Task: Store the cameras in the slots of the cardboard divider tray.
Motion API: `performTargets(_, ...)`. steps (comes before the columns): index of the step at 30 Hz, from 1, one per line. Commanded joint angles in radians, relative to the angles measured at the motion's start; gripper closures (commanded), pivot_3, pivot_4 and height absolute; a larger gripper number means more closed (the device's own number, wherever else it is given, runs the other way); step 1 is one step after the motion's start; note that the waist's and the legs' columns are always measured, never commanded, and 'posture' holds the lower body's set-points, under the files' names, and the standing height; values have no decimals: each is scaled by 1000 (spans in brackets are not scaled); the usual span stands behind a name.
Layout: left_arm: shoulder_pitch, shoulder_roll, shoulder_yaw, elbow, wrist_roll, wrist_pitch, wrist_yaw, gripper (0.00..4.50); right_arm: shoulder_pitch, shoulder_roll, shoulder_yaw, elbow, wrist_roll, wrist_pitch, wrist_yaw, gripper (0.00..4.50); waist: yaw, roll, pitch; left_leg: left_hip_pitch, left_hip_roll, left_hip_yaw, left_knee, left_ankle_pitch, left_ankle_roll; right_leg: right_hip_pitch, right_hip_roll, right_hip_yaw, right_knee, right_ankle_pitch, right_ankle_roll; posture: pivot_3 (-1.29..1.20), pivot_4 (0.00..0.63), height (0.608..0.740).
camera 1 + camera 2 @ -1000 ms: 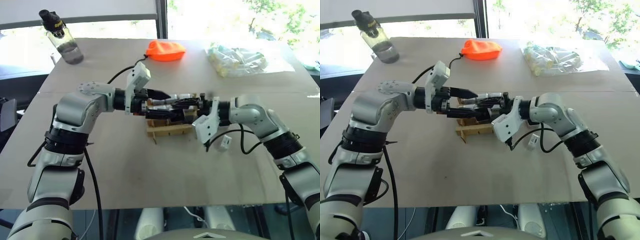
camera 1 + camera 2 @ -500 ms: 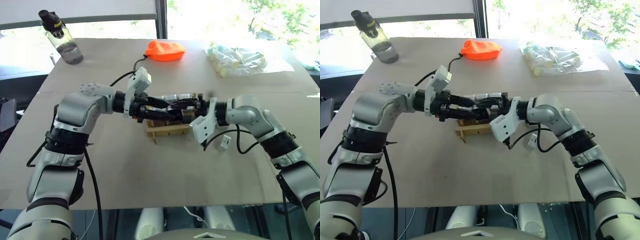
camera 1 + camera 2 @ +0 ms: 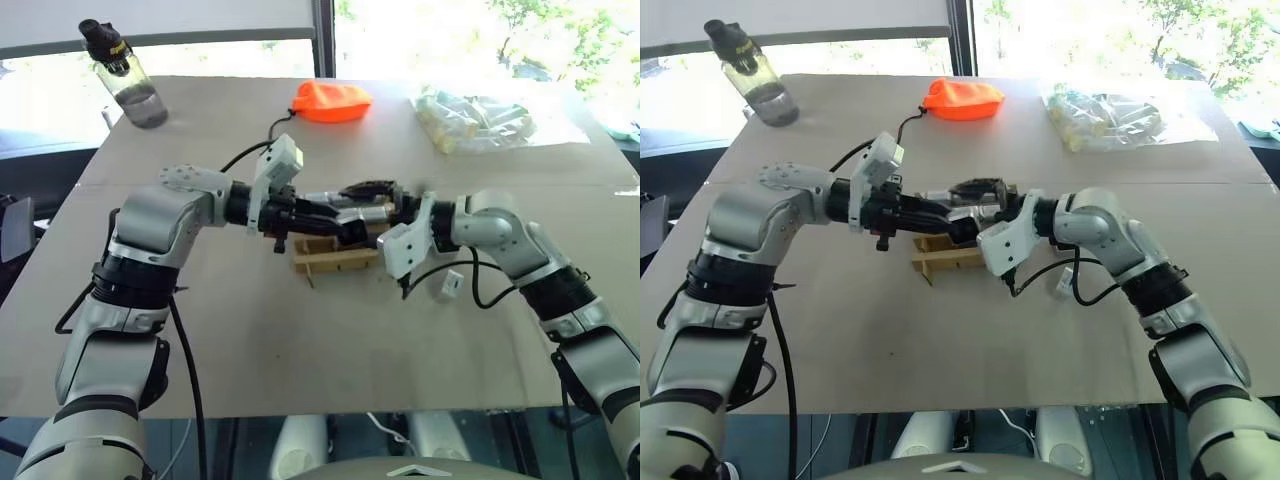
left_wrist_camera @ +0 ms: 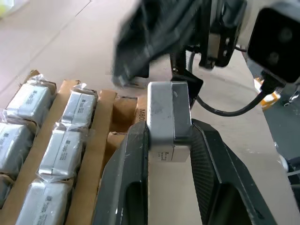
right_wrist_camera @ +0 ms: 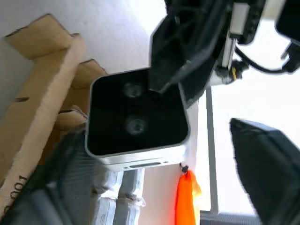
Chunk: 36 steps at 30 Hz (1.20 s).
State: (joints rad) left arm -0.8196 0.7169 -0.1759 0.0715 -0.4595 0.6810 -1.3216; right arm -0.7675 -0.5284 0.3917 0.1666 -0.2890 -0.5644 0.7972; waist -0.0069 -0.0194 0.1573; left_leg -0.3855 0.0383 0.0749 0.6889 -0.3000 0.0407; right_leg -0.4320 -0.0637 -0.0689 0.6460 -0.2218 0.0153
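Note:
A silver-grey camera (image 4: 168,119) with a black lens face (image 5: 136,117) hangs above the cardboard divider tray (image 3: 330,262). My left gripper (image 4: 169,129) is shut on its sides. My right gripper (image 5: 154,136) faces it from the other side, its fingers (image 5: 267,168) spread wide and off the camera. Both grippers meet over the tray in the middle of the table (image 3: 250,330). Plastic-wrapped silver blocks (image 4: 61,150) fill several tray slots. Another small white camera (image 3: 447,285) lies on the table to the right of the tray, under my right forearm.
At the table's back left corner stands a water bottle (image 3: 125,75). An orange pouch (image 3: 332,101) lies at the back centre. To the back right is a clear plastic bag of pale items (image 3: 475,118). A black cable (image 3: 245,150) runs behind my left arm.
My left gripper went from open to shut on the camera. My right gripper then opened and let go of it. Both hands stayed over the tray.

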Motion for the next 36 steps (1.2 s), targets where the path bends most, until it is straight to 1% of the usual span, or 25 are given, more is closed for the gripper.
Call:
performTargets(1, 3, 0, 39, -1, 16, -78, 6, 3846, 46, -46, -56, -85, 115, 129, 80, 86, 0, 0, 0, 0, 0, 0, 0, 0, 0, 0, 0, 0, 0, 0, 0, 0, 150, 726)
performTargets(4, 12, 1, 49, -3, 24, -108, 11, 3846, 91, -69, -95, -160, 229, 286, 142, 86, -2, 0, 0, 0, 0, 0, 0, 0, 0, 0, 0, 0, 0, 0, 0, 0, 150, 726)
performTargets(7, 29, 18, 69, -7, 30, -135, 18, 3846, 193, -119, -192, -268, 434, 532, 205, 86, -3, 0, 0, 1, 0, -1, 0, 0, 0, 0, 0, 0, 1, 0, 0, 0, 150, 726)
performTargets(9, 40, 29, 81, -14, 31, -147, 24, 3846, 253, -138, -252, -323, 538, 662, 213, 86, 0, 0, 0, 1, 0, -1, 0, 0, 0, 1, 0, 0, 0, 0, 0, 0, 150, 726)
performTargets(12, 78, 53, 106, -46, 34, -153, 38, 3846, 416, -172, -386, -393, 718, 769, 241, 86, 7, 0, 0, 0, 0, -1, 0, 0, 0, 1, 0, -1, 0, 0, 0, 0, 150, 726)
performTargets(13, 97, 66, 110, -57, 42, -161, 44, 3846, 501, -187, -437, -409, 772, 784, 269, 86, 14, 0, 0, 0, 0, -2, -1, 0, 0, 1, 0, -1, 0, 0, 0, 0, 150, 726)
performTargets(15, 118, 76, 123, -62, 52, -168, 68, 3846, 652, -205, -511, -428, 821, 751, 326, 86, 25, 0, 0, 1, 0, -2, -2, 0, 1, 2, 0, -1, -1, 0, 0, 0, 150, 726)
performTargets(16, 121, 73, 132, -57, 54, -164, 88, 3846, 728, -198, -559, -419, 849, 718, 355, 86, 25, 0, 0, 0, 0, -3, -2, 0, 1, 2, 0, -1, -2, 0, 0, 0, 150, 726)
performTargets(19, 127, 77, 144, -52, 59, -169, 108, 3846, 872, -149, -695, -361, 971, 659, 447, 86, 25, -1, 0, 1, -1, -2, 0, 0, 1, 3, 0, -1, -2, 0, 0, 0, 150, 726)
performTargets(21, 133, 81, 143, -50, 64, -174, 109, 3846, 962, -165, -748, -290, 952, 604, 518, 86, 23, -1, 0, 4, -1, -2, 0, 0, 1, 6, 1, 0, -2, 0, 1, 0, 150, 726)
performTargets(23, 139, 79, 140, -50, 65, -176, 112, 3846, 1028, -180, -784, -235, 952, 594, 570, 86, 22, -1, 0, 8, 0, -2, 0, -1, 2, 10, 1, 0, -2, 0, 1, 0, 150, 726)
performTargets(28, 160, 67, 124, -51, 81, -198, 114, 3846, 1066, -141, -843, -141, 993, 474, 699, 86, 17, -1, 0, 9, 0, -1, 0, 0, 2, 10, 3, 1, -2, 0, 0, 0, 150, 726)
performTargets(30, 175, 81, 92, -44, 132, -242, 106, 3846, 1073, -133, -855, -126, 1006, 452, 735, 86, 18, -1, 0, 9, 1, -1, 0, 0, 1, 10, 4, 1, -1, 0, 0, 0, 150, 726)
performTargets(36, 193, 70, 75, -35, 158, -298, 92, 3846, 1056, -128, -871, -128, 1028, 450, 729, 86, 22, 0, 0, 8, 1, -2, 0, 0, 1, 10, 3, 2, -1, 0, 0, 0, 150, 726)
